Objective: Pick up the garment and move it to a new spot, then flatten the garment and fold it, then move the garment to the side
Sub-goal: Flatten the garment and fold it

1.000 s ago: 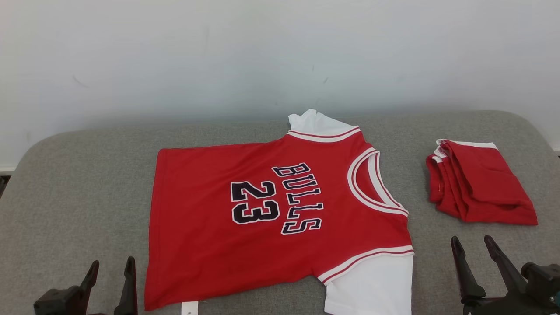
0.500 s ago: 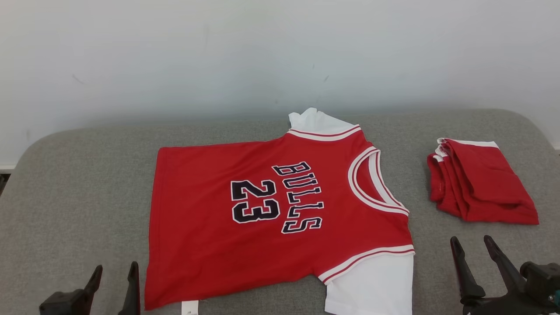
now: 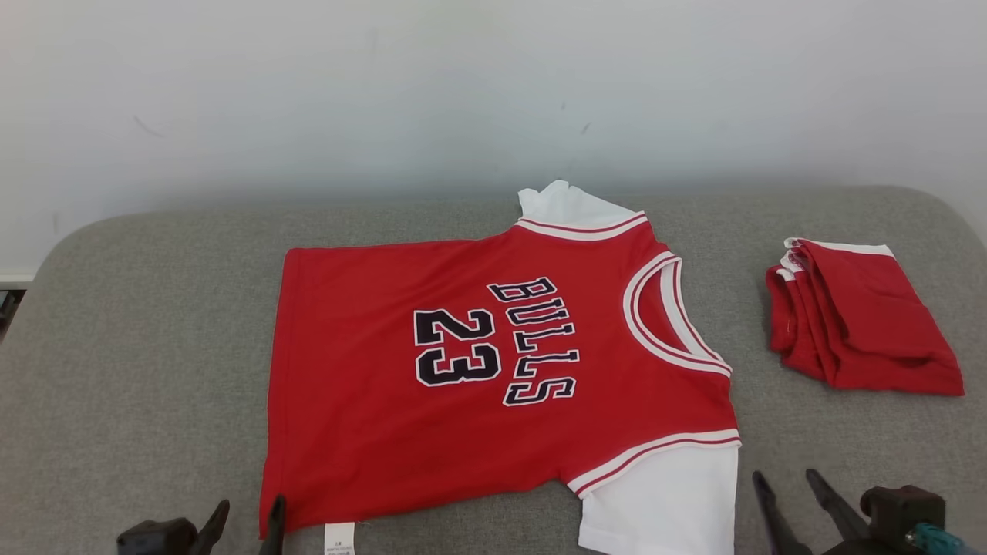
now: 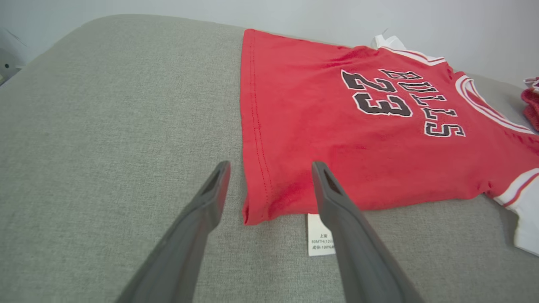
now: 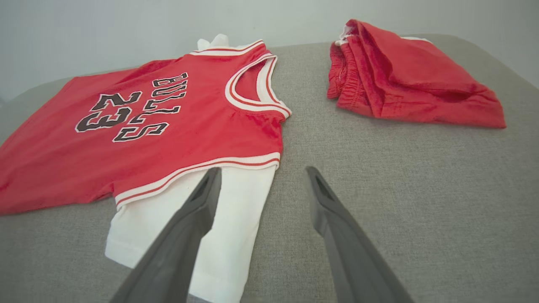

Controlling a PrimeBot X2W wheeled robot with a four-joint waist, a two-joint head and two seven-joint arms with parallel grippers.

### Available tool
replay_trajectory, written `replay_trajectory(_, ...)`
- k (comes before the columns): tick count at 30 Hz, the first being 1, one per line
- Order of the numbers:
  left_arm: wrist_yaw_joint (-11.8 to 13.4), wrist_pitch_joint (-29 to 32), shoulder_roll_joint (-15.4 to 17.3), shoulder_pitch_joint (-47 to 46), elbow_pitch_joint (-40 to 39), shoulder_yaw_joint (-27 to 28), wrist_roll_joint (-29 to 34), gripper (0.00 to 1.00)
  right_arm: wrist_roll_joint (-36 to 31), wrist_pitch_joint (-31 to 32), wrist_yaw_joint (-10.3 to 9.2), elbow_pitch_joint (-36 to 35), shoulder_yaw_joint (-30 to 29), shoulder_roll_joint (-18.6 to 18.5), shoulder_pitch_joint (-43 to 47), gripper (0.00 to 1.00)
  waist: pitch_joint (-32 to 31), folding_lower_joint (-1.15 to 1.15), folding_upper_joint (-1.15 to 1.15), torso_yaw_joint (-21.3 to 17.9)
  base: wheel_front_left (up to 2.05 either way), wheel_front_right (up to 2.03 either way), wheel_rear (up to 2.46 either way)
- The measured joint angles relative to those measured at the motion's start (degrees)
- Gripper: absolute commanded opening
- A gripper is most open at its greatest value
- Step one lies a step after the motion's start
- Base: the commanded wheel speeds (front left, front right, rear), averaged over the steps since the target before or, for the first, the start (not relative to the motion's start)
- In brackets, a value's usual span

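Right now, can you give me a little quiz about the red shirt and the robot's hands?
1. True or false: the left gripper is shut on the shirt.
2. Which number is printed on the shirt?
3. The folded red clothes lie: A) on the shirt; B) apart from it, to the robot's right; C) under it.
Key: 1 false, it is open; 2 23; 3 B.

Jersey [image 3: 370, 432] flat on the padded surface [image 3: 139, 347], folded garment [image 3: 864, 324] apart to its right, wall [image 3: 308, 92] behind
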Motion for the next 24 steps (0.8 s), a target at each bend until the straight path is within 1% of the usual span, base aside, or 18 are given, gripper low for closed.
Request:
replay_trajectory(1,-0.04,0.49,0.02,-0.63,1.08,-0.27,-0.26,1.00,-0.01,0.51,0.02,0.83,0.45,0.02,-0.29,1.00,0.10,0.00,0.00,0.01,0.00,0.00,0.00)
replay_trajectory(5,-1.86,1.59,-0.74,-3.18,4.77,-1.01,-1.48,1.00,0.05,1.93,0.49,3.67,1.37,0.22,-0.39,1.00,0.62,0.00,0.00,0.23,0.00,0.00,0.00)
replay_trajectory(10,-3.03,3.03,-0.93,-4.14,9.37,-1.35,-2.46,1.00,0.13,4.43,1.04,7.27,3.66,1.51,-0.68,1.00,1.56,0.00,0.00,0.39,0.00,0.00,0.00)
replay_trajectory(15,-3.56,3.48,-1.26,-5.10,13.00,-1.75,-2.52,1.00,0.65,6.00,1.59,10.04,5.06,2.49,-1.59,1.00,2.36,0.00,0.00,0.24,0.00,0.00,0.00)
replay_trajectory(20,-4.15,3.45,-1.41,-6.56,14.73,-1.63,-2.92,1.00,0.68,6.98,1.99,11.77,5.65,3.18,-1.86,1.00,2.78,0.00,0.00,0.07,0.00,0.00,0.00)
replay_trajectory(21,-4.57,3.45,-1.66,-7.72,16.08,-1.81,-2.97,1.00,0.76,7.43,2.01,13.08,5.88,3.21,-2.50,1.00,3.00,0.00,0.01,0.06,0.00,0.00,0.00)
replay_trajectory(24,-5.08,3.45,-1.83,-8.79,17.36,-1.85,-3.18,1.00,1.10,7.54,2.13,13.59,5.97,3.49,-3.32,1.00,3.12,0.00,0.00,0.08,0.00,0.00,0.00)
